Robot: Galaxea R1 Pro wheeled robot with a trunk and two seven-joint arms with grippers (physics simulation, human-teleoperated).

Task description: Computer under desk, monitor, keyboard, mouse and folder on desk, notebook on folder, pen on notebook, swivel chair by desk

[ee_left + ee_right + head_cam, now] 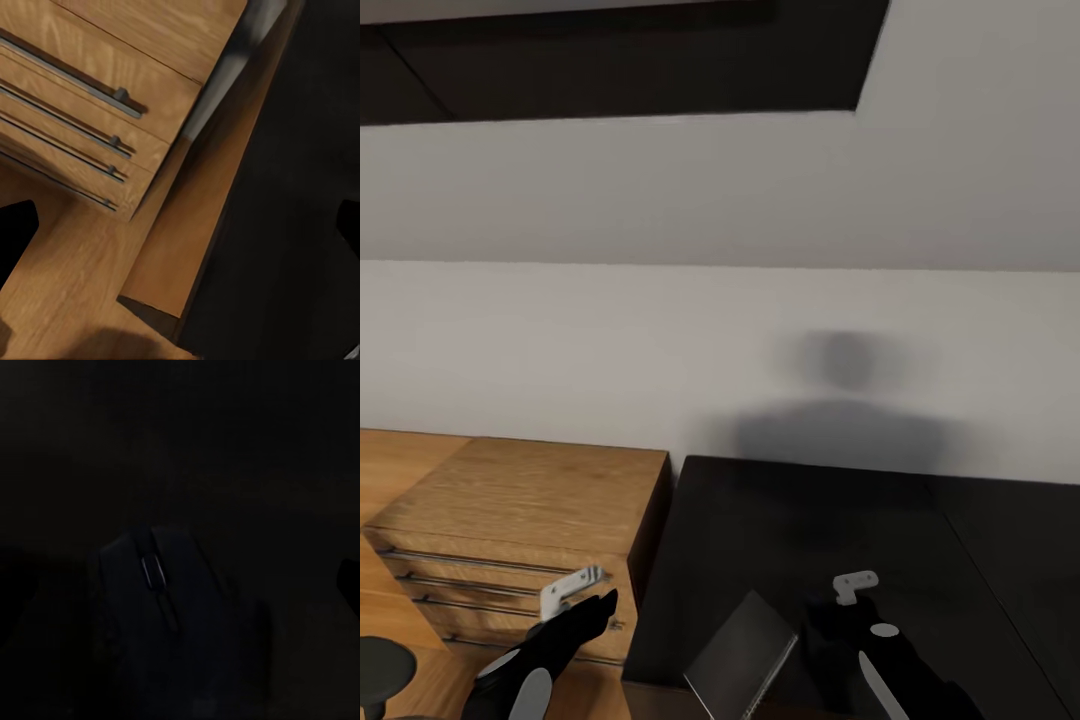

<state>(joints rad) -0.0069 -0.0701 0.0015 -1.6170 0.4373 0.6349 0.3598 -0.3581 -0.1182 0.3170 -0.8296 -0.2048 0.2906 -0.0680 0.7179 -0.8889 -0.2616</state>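
Note:
The mouse (154,607) is a small black rounded shape with a pale scroll wheel, lying on the glossy black desk (920,540). My right gripper (848,592) hangs just over it, open, its fingertips (349,577) wide apart on either side and not touching it. A thin dark grey slab with a light edge, seemingly the notebook (740,655), lies near the desk's front edge, left of the right gripper. My left gripper (588,592) is open and empty, held beyond the desk's left end in front of the wooden drawers.
A light wooden drawer unit (530,520) with long metal handles stands close against the desk's left end, with wood floor (67,300) below it. A dark round object (382,665) sits at the lower left. A pale wall rises behind the desk.

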